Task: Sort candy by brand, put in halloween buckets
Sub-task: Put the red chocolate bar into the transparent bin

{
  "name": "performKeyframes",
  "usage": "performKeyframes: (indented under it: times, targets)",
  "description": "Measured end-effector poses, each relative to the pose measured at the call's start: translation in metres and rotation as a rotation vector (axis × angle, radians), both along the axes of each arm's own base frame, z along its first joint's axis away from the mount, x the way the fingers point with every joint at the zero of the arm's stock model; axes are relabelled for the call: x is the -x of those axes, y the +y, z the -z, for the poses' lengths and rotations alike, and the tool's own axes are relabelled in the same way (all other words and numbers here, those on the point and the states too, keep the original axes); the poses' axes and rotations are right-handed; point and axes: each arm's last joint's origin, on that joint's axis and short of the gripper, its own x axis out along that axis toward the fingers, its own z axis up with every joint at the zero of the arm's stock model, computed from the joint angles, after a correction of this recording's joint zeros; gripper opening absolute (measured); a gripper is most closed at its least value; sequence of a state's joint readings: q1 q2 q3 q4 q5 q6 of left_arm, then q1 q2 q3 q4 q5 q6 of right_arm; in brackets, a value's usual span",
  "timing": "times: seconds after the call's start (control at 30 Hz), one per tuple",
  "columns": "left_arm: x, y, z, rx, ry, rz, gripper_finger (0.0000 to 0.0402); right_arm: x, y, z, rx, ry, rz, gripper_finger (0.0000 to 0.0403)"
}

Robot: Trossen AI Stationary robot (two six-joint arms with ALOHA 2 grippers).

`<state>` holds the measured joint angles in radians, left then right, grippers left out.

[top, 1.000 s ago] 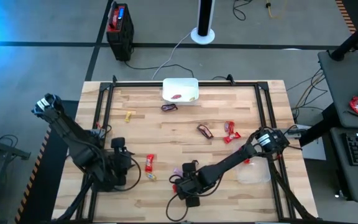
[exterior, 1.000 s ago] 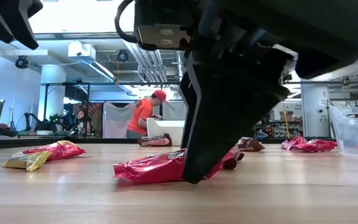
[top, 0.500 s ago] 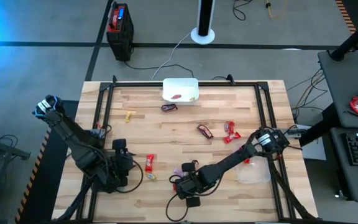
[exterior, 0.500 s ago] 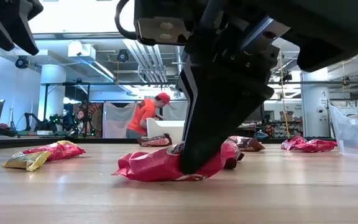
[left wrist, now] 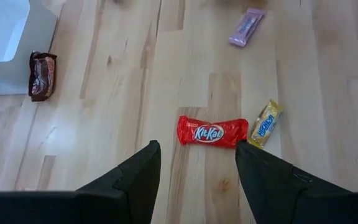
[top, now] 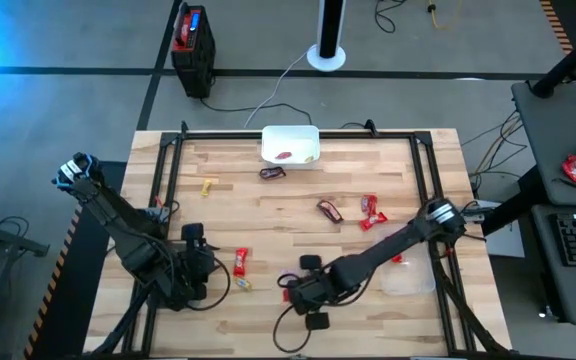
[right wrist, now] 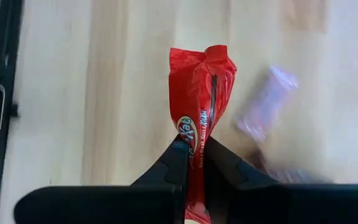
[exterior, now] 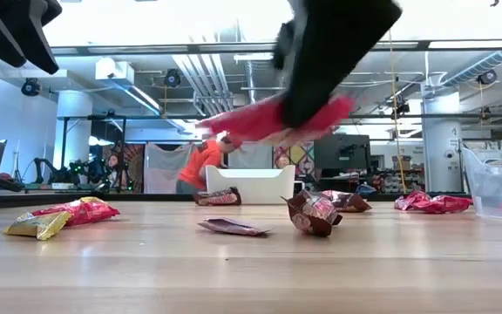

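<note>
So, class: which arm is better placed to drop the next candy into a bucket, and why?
Right. Its gripper is shut on a red KitKat, lifted off the table. The left gripper is open and empty above another KitKat.

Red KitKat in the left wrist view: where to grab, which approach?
Grip the red KitKat across its narrow middle, coming straight down. It lies flat on the table; the yellow candy touches one end, so keep the fingers off the ends.

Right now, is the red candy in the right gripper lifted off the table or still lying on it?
Lifted. The right gripper is shut on the red candy, which hangs above the table in the low view.
</note>
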<state>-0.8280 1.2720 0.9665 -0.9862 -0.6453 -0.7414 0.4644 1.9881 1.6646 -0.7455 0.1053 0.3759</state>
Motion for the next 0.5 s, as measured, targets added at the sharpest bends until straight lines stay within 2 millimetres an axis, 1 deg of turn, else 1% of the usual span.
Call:
performKeyframes:
  times: [0.1,0.17,0.27,0.33,0.37,0.5]
  targets:
    - [0.000,0.000,0.000,0.000,0.000,0.000,0.0191,0.022,-0.012,-0.023,0.023,0.097,0.127,0.0023]
    - [0.000,0.000,0.000,-0.001,0.001,0.001,0.0191,0.041,-0.022,-0.036,0.061,0.194,0.236,0.0023]
    - [0.000,0.000,0.000,-0.002,0.001,0.003,0.0191,0.072,-0.039,-0.053,0.160,0.356,0.445,0.0023]
    - [0.000,0.000,0.000,-0.003,0.001,0.003,0.0191,0.092,-0.049,-0.061,0.225,0.451,0.583,0.0022]
    - [0.000,0.000,0.000,-0.003,0.001,0.003,0.0191,0.099,-0.052,-0.063,0.238,0.472,0.651,0.0022]
    - [0.000,0.000,0.000,-0.004,0.001,0.003,0.0191,0.119,-0.061,-0.062,0.157,0.470,0.808,0.0022]
